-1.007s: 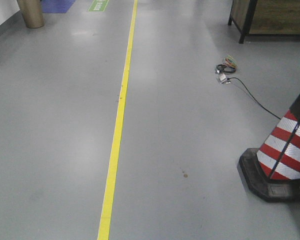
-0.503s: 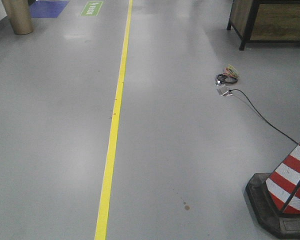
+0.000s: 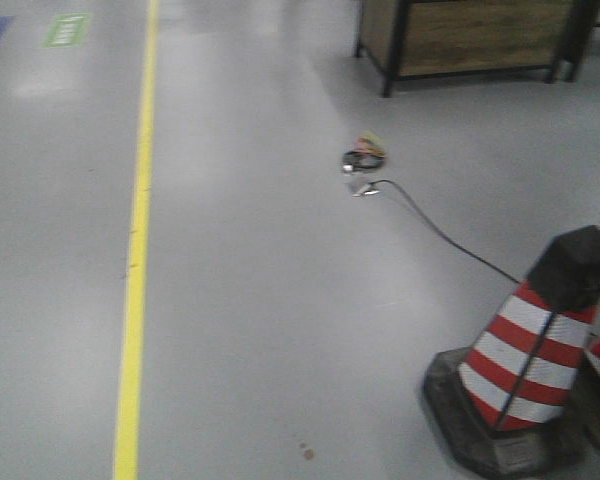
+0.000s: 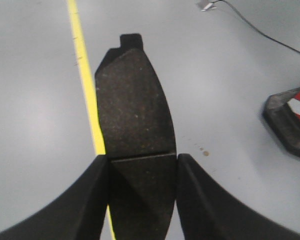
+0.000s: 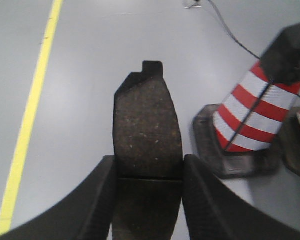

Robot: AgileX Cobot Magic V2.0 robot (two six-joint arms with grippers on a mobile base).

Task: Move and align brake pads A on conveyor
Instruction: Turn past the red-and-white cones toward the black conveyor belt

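The left gripper (image 4: 142,162) is clamped across the left pad (image 4: 132,100), and the right gripper (image 5: 147,167) likewise pinches the right pad (image 5: 147,120). Each pad's long axis runs straight out from the jaws, tabbed end forward, above the floor (image 3: 280,300). The carry likely wants firm grips and a path clear of the cone (image 3: 525,350) and the cable (image 3: 435,228). No conveyor shows.
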